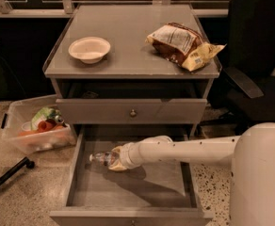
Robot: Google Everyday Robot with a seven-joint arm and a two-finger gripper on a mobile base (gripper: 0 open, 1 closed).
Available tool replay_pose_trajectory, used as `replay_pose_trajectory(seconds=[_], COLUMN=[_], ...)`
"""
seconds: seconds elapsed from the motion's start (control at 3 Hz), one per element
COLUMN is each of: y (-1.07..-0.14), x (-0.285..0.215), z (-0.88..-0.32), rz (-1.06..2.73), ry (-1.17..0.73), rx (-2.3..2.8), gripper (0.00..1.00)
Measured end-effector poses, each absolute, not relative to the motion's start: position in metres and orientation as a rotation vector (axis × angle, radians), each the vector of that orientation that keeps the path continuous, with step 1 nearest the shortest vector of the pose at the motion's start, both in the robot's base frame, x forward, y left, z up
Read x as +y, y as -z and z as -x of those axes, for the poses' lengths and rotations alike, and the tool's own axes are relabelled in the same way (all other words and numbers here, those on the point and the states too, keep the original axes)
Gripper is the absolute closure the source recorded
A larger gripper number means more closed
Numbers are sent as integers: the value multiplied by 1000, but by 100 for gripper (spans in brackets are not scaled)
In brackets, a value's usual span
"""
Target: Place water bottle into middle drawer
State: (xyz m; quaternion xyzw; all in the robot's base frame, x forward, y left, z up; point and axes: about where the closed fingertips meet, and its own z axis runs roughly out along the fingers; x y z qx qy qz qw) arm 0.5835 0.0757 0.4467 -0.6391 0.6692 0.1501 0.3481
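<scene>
Grey middle drawer stands pulled open; above its floor, toward its left wall, the gripper hangs clamped around the water bottle. Only release seems left. Beyond the drawer sit a bowl and snack bag.

Dim light, shadow under gripper holding water bottle in middle drawer

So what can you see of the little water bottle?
The water bottle is small and made of clear plastic, with a white cap pointing left. It lies sideways over the grey floor of the open drawer, towards the left wall. Its other end is hidden by the gripper, which meets it there inside the drawer.
</scene>
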Motion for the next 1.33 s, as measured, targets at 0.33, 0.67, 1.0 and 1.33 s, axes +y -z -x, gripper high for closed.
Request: replay_pose_trajectory(seconds=[0.33, 0.67, 1.0, 1.33], y=[-429, -415, -410, -406], x=[93, 103, 106, 108], z=[-573, -568, -567, -566], rz=[1734, 1790, 1808, 1815], ry=[-429, -436, -438, -439], rx=[1694, 1687, 1690, 1699], gripper=[81, 58, 35, 11])
